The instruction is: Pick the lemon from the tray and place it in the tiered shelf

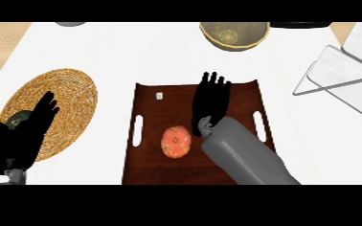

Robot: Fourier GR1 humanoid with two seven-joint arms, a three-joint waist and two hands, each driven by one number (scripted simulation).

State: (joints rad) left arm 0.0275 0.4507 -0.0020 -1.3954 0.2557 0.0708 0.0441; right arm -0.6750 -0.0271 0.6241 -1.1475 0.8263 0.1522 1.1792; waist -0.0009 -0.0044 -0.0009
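Far left: left hand [32,124] at the lower left edge, open, fingers straight and up, resting over the round woven mat [67,96]. A dark green thing [17,118] peeks out from under it on the mat; can't tell what it is. A grey object [69,24] is cut off at the top left. White counter [106,52] throughout.

Centre: dark brown tray [152,170] with a slot handle on each side. A small white item [160,96] lies near its far left corner. The fruit [176,142] lies on the tray, left of middle; it looks orange-red and round, not lemon yellow.

Right hand [210,103] is over the tray just right of the fruit and further back, fingers straight and pointing away, open, holding nothing. Can't tell whether the thumb touches the fruit. The grey forearm covers the tray's near right part.

Top, right of centre: olive-yellow bowl [234,34]. Far right: tiered shelf [332,74], pale, well apart from the tray.
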